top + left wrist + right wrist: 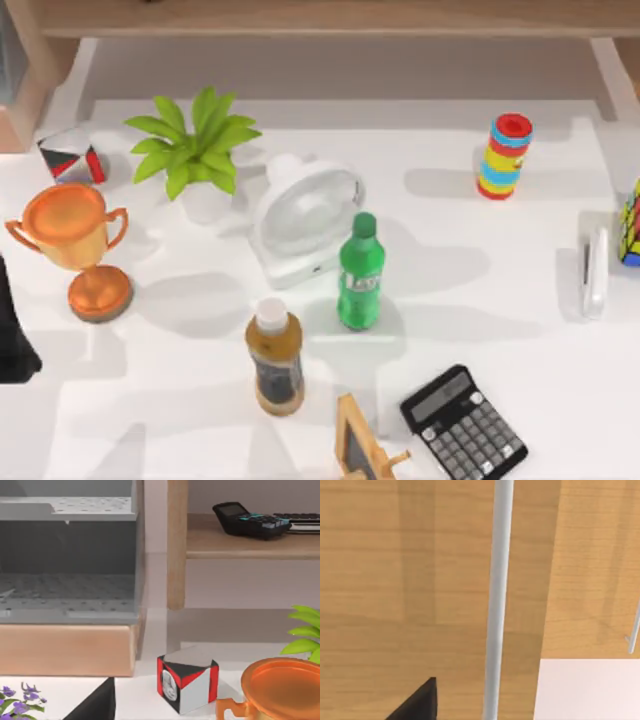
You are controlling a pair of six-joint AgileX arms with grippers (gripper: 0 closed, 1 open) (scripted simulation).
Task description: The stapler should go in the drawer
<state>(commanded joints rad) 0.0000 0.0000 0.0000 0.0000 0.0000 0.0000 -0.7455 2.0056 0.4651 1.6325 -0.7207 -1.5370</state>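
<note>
Stapler [596,270] lies flat near the table's [520,250] right edge, just beside a colourful cube [631,228]. Left arm [15,335] sits at the left edge; can't tell either hand's state.

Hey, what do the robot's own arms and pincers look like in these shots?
Little of them is visible. The left arm is a plain matte black bulk at the table's left edge. Each wrist view catches one black, wedge-shaped finger, the left pincer's finger and the right pincer's finger, with no cables or markings.

glossy orange trophy [72,245] – glossy white table [520,260] – wood-grain shelf [250,544].
</note>
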